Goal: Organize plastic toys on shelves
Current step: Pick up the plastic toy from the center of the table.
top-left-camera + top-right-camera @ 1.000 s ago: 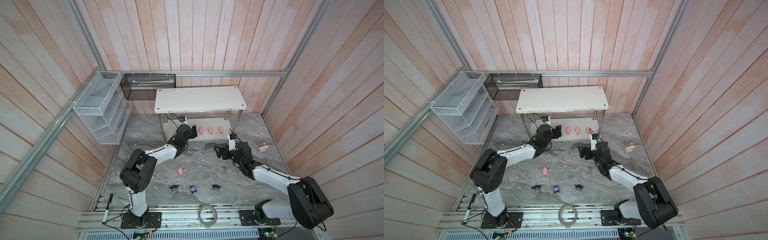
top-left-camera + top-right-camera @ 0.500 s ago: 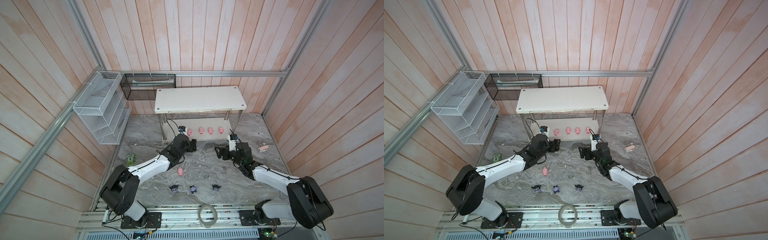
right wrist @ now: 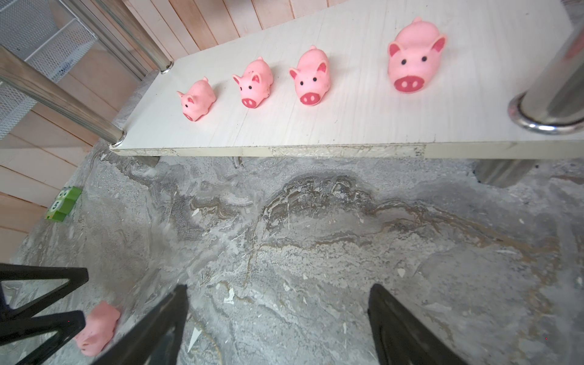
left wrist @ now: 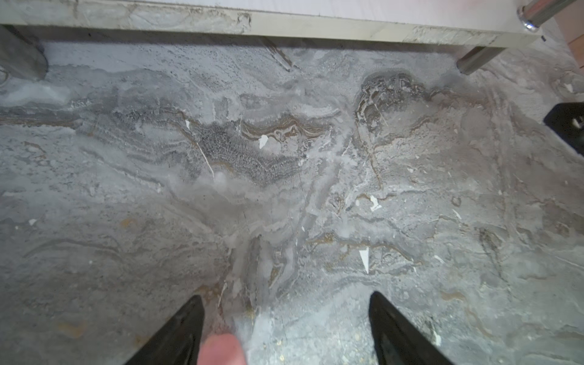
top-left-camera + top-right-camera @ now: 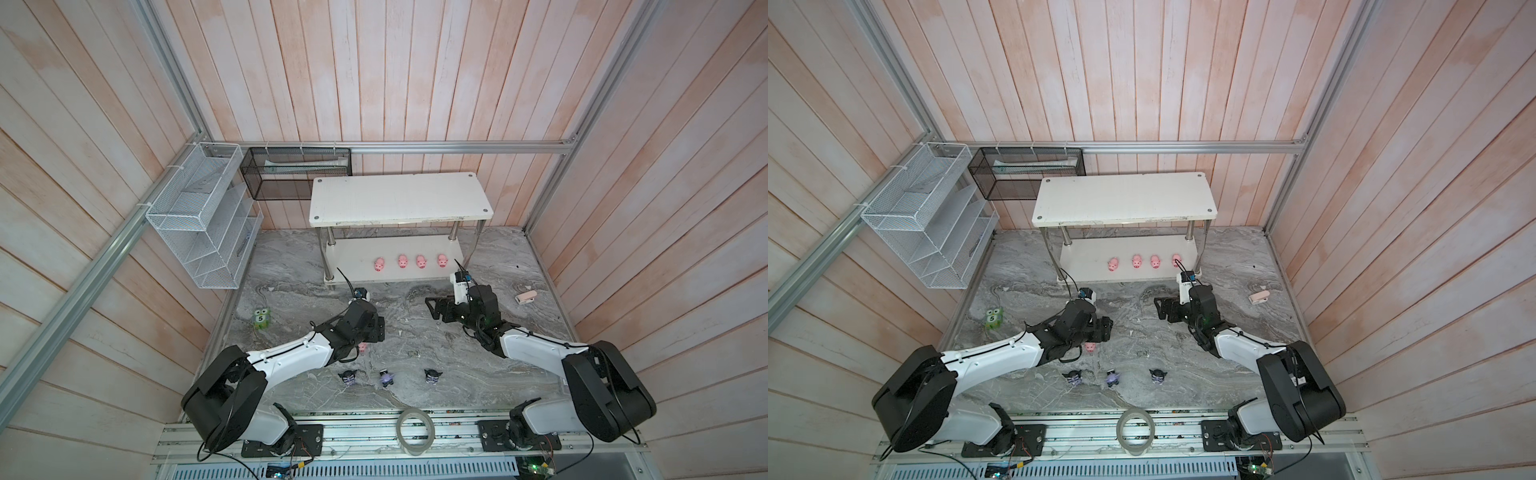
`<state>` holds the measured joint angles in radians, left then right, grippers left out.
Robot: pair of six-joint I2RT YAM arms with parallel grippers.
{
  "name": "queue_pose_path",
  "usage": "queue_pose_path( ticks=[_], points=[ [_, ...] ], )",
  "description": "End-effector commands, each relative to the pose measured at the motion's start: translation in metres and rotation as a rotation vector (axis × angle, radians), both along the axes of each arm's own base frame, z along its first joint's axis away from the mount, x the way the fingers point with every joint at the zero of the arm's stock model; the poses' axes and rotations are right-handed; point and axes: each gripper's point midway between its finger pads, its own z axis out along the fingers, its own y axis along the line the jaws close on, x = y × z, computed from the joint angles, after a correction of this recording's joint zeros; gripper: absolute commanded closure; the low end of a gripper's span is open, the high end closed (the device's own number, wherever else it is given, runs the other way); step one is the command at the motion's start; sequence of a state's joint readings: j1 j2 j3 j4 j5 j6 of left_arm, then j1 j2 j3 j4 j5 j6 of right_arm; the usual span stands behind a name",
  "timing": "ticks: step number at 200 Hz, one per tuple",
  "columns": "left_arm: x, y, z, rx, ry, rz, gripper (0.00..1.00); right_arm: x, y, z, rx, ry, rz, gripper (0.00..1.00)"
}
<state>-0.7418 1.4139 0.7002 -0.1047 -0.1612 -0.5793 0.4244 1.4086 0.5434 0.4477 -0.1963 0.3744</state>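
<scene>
Left arm has pulled back from the shelves (image 5: pixel 399 199) since a second ago and now hangs over the open surface (image 5: pixel 415 336). Four pigs (image 5: pixel 402 262) show on the lower board (image 5: pixel 353 257) now. I counted three then, with the claw in front of that spot. Right arm hasn't shifted.

Left claw (image 5: pixel 377 331): jaws wide, nothing held. Fifth pig (image 5: pixel 363 347) lies on the surface right at it, partly hidden under the claw in both top views. Left wrist view gives only a pink blur at the frame edge between the fingers (image 4: pixel 177 331), closer to one of them. Can't tell if it touches.

Right claw (image 5: pixel 431 308): jaws wide, empty, low over the surface in front of the lower board's right end, pointing toward the left arm. Its wrist view shows the four pigs upright in a row along the board, snouts facing out over the front edge, none touching another.

Three figurines (image 5: pixel 386 377) stand in a row on the surface nearer the arm bases, well apart from each other, clear of both claws. Green toy (image 5: pixel 262 318) marked 5 sits near the wall on the left arm's side.
</scene>
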Motion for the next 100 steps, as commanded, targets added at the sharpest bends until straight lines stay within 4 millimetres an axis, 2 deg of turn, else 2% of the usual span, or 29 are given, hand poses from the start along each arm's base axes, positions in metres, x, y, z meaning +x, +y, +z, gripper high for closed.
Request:
queue_pose_path(
  ticks=[1,43,100],
  points=[
    [-0.019,0.014,-0.019,0.027,0.082,0.046,0.17,0.006,0.004,0.011,0.032,-0.025,0.008,0.11],
    [-0.037,0.022,-0.041,0.047,0.165,0.086,0.17,0.004,0.003,0.01,0.025,-0.027,0.007,0.11],
    [-0.044,0.024,-0.048,0.093,0.178,0.122,0.24,0.005,0.003,0.008,0.026,-0.022,0.006,0.11]
  ],
)
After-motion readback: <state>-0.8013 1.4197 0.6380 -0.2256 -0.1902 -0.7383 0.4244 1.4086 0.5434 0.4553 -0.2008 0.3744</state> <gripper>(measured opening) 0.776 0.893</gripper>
